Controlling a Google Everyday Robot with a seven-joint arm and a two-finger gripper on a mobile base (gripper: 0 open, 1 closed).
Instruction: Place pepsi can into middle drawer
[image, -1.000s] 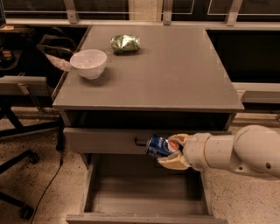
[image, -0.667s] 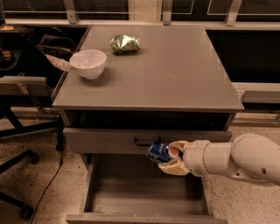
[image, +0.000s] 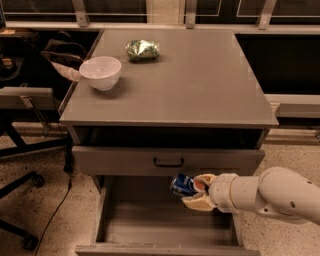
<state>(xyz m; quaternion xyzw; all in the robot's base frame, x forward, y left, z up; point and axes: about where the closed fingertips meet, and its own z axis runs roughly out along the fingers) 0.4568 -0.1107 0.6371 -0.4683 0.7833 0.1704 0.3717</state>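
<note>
**Can held over the open drawer**

The gripper (image: 195, 190) hangs above the open middle drawer (image: 150, 227), just below the closed drawer front (image: 125, 161) with its dark curved handle (image: 168, 162). Its two cream fingers (image: 204, 178) are pinched on the pepsi can (image: 181, 186) — one above it, one beneath. The can is in the air, clear of the drawer floor and over the right half of the drawer, near its back.

The can is tipped well over from upright, nearly on its side. Its long axis runs roughly left to right across the view. The free end points left, away from the arm (image: 270, 195), and sits a little in front of the lower edge of the drawer front. The other end is tucked between the fingers, where a patch of the red and white logo shows. Which end is the top cannot be told.

The arm reaches in from the right edge of the view, its thick pale sleeve crossing the drawer's right wall.

On the cabinet top (image: 200, 90) a white bowl (image: 100, 72) stands near the left edge, and a shiny green can lies behind it toward the back — both well apart from the pepsi can. The drawer floor is plain and grey.
</note>
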